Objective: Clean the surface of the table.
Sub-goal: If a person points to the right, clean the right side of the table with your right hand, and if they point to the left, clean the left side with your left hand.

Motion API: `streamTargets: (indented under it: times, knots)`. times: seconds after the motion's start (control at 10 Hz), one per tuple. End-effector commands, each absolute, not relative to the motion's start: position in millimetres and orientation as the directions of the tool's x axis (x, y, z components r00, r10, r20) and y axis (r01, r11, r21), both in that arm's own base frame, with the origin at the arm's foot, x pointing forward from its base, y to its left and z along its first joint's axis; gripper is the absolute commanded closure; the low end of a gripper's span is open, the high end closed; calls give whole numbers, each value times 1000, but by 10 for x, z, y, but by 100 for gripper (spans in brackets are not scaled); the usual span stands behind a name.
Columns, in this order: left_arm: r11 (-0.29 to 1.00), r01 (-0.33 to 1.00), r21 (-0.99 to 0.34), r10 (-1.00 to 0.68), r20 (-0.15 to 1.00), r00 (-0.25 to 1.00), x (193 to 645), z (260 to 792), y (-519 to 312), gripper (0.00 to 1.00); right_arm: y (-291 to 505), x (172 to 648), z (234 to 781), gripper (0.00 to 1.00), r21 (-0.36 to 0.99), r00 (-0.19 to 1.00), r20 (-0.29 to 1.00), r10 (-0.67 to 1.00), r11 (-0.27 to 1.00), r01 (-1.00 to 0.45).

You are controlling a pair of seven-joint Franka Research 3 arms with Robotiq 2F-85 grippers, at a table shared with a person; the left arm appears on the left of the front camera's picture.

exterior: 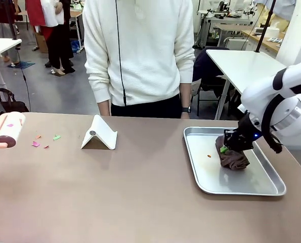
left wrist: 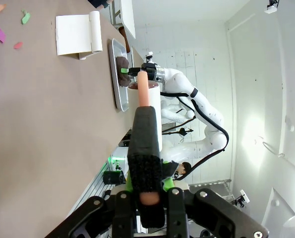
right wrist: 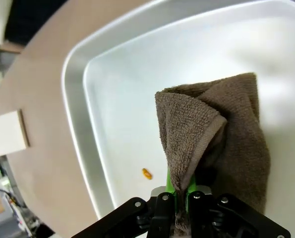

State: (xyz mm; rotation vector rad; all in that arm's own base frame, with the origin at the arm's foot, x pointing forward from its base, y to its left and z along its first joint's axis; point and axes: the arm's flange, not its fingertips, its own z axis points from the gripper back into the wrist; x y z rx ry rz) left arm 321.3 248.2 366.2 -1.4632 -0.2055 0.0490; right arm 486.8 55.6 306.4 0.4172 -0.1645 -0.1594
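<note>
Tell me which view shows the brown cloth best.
The right wrist view: the cloth is close up, its folds and weave clear. The front view shows it as a small dark bundle in the tray. The left wrist view shows it tiny and far off.

Looking down the right gripper (right wrist: 179,196), its black fingers pinched tight together on the brown cloth (right wrist: 221,134), a sliver of green pad (right wrist: 170,182) peeking out just beside the fabric. The cloth drapes in a folded heap, one corner doubled over, resting on the floor of the silver tray (right wrist: 76,124). A tiny orange scrap (right wrist: 147,173) lies on the bare metal, near the cloth but apart from it. Beyond the tray's rounded rim, the brown table (right wrist: 40,94), and on it at the left edge, well apart from the tray, a white stand (right wrist: 8,133)
</note>
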Motion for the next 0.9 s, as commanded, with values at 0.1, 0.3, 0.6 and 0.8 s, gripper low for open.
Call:
streamTargets:
  times: [0.1, 0.3, 0.6, 0.8]
  knots:
    - [108, 87, -990, 156, 104, 982, 3185, 3693, 2461, 100, 934, 4898, 3057, 93, 401, 993, 104, -52, 916, 6]
    - [108, 87, -990, 156, 104, 982, 3185, 3693, 2461, 100, 1127, 4858, 3032, 93, 397, 995, 99, 2, 917, -41]
    - [108, 87, -990, 156, 104, 982, 3185, 3693, 2461, 100, 1339, 4791, 2979, 93, 324, 991, 106, 84, 939, -114]
    - [108, 87, -990, 156, 104, 982, 3185, 3693, 2461, 100, 1268, 4817, 2948, 93, 286, 992, 109, 63, 954, -92]
